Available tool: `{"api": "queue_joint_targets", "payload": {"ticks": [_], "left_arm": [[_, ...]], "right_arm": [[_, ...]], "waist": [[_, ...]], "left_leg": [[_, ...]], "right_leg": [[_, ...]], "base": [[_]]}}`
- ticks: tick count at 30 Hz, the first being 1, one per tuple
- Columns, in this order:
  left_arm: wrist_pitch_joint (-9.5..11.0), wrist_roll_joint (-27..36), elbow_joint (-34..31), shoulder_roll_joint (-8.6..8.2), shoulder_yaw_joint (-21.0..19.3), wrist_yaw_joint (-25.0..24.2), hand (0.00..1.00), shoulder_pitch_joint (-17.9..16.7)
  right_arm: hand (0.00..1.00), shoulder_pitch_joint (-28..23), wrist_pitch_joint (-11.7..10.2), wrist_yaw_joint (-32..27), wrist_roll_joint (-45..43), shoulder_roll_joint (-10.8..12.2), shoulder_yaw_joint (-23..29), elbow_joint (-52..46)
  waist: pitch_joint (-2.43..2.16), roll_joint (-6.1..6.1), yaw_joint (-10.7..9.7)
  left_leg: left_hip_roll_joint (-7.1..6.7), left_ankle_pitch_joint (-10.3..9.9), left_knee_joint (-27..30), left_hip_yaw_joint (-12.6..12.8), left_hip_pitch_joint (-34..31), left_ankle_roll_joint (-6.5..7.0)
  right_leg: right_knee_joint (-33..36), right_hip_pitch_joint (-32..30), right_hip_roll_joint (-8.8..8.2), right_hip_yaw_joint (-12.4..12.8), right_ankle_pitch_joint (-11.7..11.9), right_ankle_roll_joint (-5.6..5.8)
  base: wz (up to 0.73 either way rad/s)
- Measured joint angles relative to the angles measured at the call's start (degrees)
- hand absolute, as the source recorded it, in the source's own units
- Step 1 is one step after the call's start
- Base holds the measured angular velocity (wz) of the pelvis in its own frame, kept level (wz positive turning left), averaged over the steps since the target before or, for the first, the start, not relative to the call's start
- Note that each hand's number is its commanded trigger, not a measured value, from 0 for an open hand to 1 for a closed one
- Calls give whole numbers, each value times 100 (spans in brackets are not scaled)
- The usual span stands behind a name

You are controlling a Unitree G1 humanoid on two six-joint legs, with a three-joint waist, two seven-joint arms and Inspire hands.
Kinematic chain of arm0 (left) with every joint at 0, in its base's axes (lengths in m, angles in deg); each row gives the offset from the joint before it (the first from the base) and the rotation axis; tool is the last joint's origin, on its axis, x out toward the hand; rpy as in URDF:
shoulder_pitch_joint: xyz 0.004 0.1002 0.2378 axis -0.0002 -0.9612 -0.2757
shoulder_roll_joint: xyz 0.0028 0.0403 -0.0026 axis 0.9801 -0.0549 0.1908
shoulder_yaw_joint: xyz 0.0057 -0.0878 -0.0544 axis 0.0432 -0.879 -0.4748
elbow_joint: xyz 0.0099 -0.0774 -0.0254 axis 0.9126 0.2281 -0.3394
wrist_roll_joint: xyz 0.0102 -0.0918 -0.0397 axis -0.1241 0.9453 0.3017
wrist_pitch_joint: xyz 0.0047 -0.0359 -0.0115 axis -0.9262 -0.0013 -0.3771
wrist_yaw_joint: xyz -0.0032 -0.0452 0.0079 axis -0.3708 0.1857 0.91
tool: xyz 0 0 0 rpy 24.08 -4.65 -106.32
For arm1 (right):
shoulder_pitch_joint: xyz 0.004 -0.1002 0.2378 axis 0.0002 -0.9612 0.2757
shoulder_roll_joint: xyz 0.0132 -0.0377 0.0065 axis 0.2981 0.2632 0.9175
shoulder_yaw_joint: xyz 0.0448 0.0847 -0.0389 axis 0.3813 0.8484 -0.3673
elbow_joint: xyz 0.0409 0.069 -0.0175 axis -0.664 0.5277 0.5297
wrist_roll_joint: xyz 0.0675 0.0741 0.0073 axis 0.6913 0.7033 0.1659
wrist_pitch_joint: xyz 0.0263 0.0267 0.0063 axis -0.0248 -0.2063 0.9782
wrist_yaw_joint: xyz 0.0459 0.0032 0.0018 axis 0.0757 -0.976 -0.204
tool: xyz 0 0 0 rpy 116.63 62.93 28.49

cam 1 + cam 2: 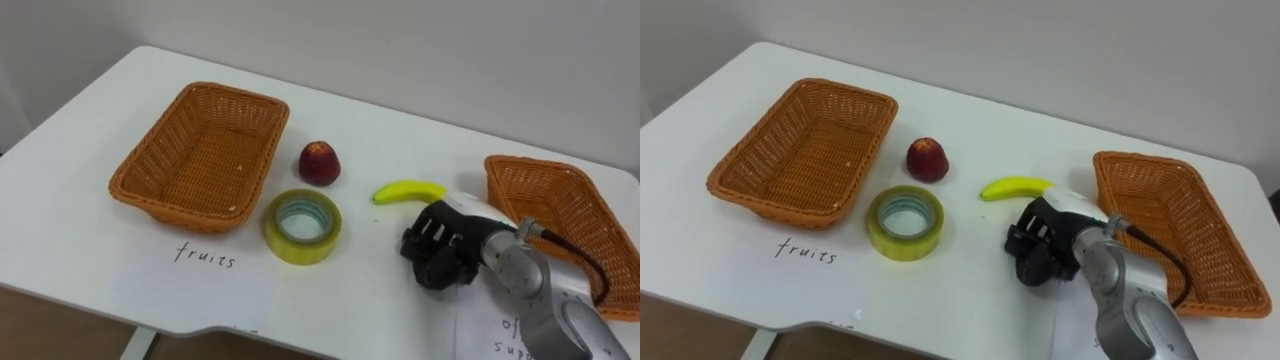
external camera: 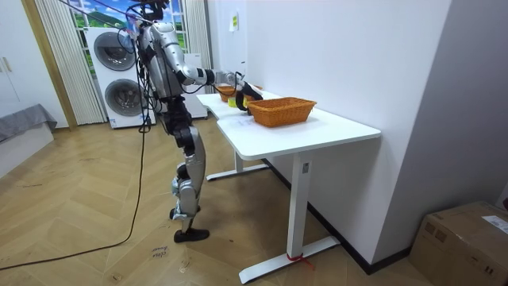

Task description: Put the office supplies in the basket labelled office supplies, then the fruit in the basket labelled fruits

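A yellow banana (image 1: 408,191) lies on the white table (image 1: 90,250), right of the middle. My right hand (image 1: 443,249) is down just in front of it, fingers loosely bent and pointing down, with nothing in them. A red apple (image 1: 319,163) sits to the banana's left, beside the empty wicker basket (image 1: 203,152) with "fruits" written before it. A yellow roll of tape (image 1: 302,226) lies in front of the apple. A second empty wicker basket (image 1: 566,222) stands at the right, close to my right forearm.
The table's near edge (image 1: 60,292) runs along the bottom left, and a wall stands behind the far edge. A sheet of paper with writing (image 1: 515,335) lies under my right arm. In the room view I stand at the table's long side, with washing machines (image 2: 119,71) behind me.
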Motion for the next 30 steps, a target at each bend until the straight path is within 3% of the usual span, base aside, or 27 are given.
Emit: {"api": "queue_joint_targets", "payload": {"ticks": [7, 10, 12, 16, 19, 23, 30], "left_arm": [[7, 0, -111, 8, 5, 20, 0, -6], [116, -90, -192, 22, -5, 24, 0, -9], [235, -104, -192, 27, -9, 98, 0, -44], [340, -95, -123, 33, -8, 141, 0, -56], [420, -95, -93, 35, -18, 173, 0, -95], [608, -104, -121, 24, -122, 94, 0, -168], [776, -106, -110, -5, -495, 137, 0, -397]], "right_arm": [[100, -136, 22, -34, 372, -26, 8, -160], [100, -254, -38, -34, 365, -58, 39, -377], [100, -448, -217, -37, 479, -69, 183, -477], [100, -525, -350, -38, 625, -84, 273, -513], [100, -541, -425, 90, 621, -85, 285, -689], [100, -683, -692, 270, 641, -107, 445, -962], [100, -865, -1033, 417, 1120, -91, 1082, -1792]], "waist": [[-9, 4, -30], [-28, -8, -26], [-68, -18, -26], [-66, -15, -81], [-45, 10, -191], [58, 86, -275], [70, 102, -513]], "left_leg": [[-4, 2, 21, 10, -13, 1], [-3, 3, 18, 9, -41, 0], [-6, 4, 45, 6, -21, 0], [-3, 4, 30, 17, 46, 0], [-1, 4, 4, 30, 50, 0], [-2, 1, -54, 116, 32, 5], [-14, 12, -81, 190, 47, 22]], "right_leg": [[-50, 9, -1, -5, 0, 0], [-56, -15, 1, -9, 0, -1], [-49, -9, -3, -11, 1, -1], [-46, 43, -2, -3, 1, 0], [-43, 43, -2, 21, 1, 0], [27, -35, -11, 154, 0, 1], [21, -76, -2, 285, 2, 12]], "base": [[0], [0], [0], [0], [-2], [-13], [-7]]}}
